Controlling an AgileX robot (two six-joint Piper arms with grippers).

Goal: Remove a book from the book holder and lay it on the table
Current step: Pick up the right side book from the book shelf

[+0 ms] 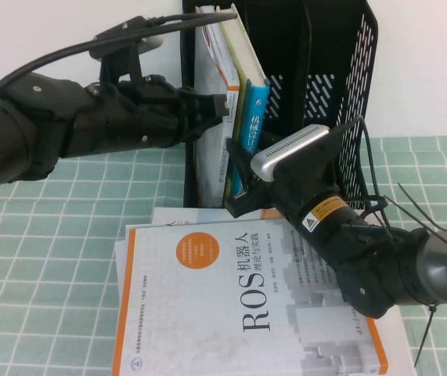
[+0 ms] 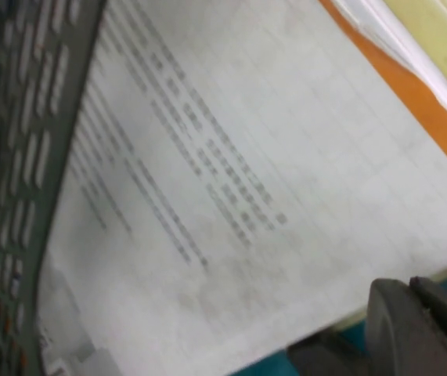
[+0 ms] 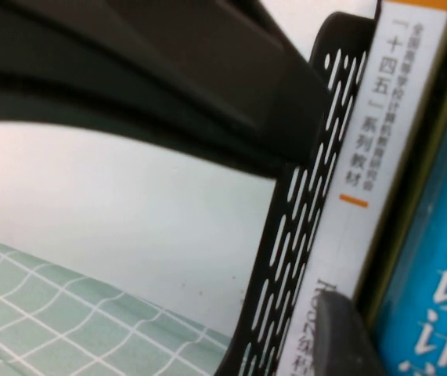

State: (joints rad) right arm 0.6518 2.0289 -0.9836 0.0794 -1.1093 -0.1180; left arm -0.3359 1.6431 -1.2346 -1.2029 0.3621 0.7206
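Observation:
The book holder (image 1: 340, 70) stands at the back of the table (image 1: 51, 258). The book (image 1: 254, 117), with its yellow-green cover and teal-blue spine, stands upright in the holder's left slot, next to a thin white book (image 1: 207, 70). My left gripper (image 1: 221, 108) is shut and reaches in from the left, its tip at the thin white book's spine. In the left wrist view the gripper (image 2: 411, 313) lies by the white book's cover (image 2: 207, 157). My right gripper (image 1: 237, 176) is at the lower part of the book's spine (image 3: 442, 274), by the white book's spine (image 3: 380, 141).
The white-and-orange "ROS" book (image 1: 246, 313) lies flat at the table's front, on top of another white book. My right arm hangs over its right half. The holder's right slots stand empty, with slotted walls (image 3: 301, 235). A white wall is behind.

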